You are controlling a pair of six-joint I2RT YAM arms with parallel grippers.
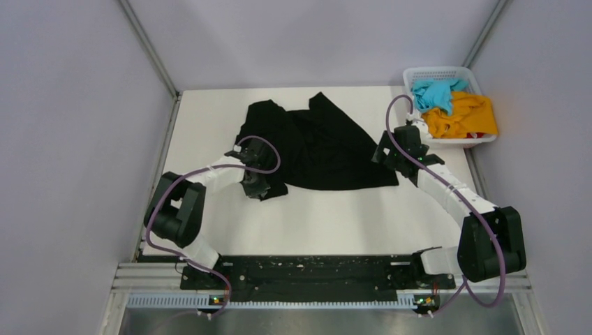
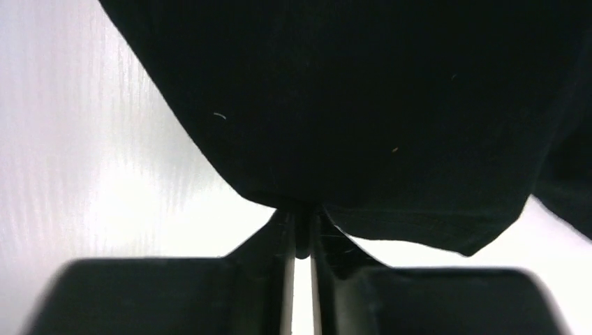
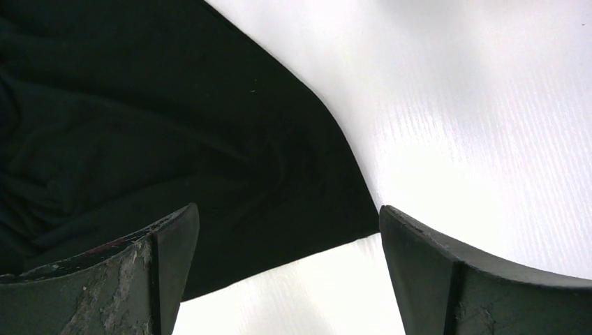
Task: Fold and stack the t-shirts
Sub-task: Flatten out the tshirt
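Large solid black short-sleeved fabric t-shirt (image 1: 317, 143) is lying crumpled and partly spread on the white table (image 1: 335, 220), reaching from close to the far edge toward the centre. In the overhead view its folds are merging into one dark mass, so sleeves and collar cannot be told apart.

The shirt's near-left corner is bunching at the left gripper (image 2: 301, 236). That gripper's fingers are pressing together and pinching the black cloth just above a hem. In the left wrist view the fabric is filling most of the frame and running off the top and right.

The right gripper (image 3: 286, 213) is hanging over the shirt's right-hand edge. Its fingers are standing wide apart, with cloth edge and bare table below the gap. The tips are not touching the surface.

Turquoise-blue fabric shirt (image 1: 436, 93) and orange-yellow fabric shirt (image 1: 466, 115) are sitting wadded in a white plastic lattice basket (image 1: 436, 72) at the far right corner. The orange one is lying inside the basket's near rim. Their outlines are unreadable.

White surface is showing between the black shirt's near hem and the near edge, and in a strip along the left edge. The right arm is crossing the stretch between the basket and the near right corner.

Glare is washing out the tabletop in both wrist views. Pale grey walls (image 1: 70, 105) are closing in the left, far and right sides.
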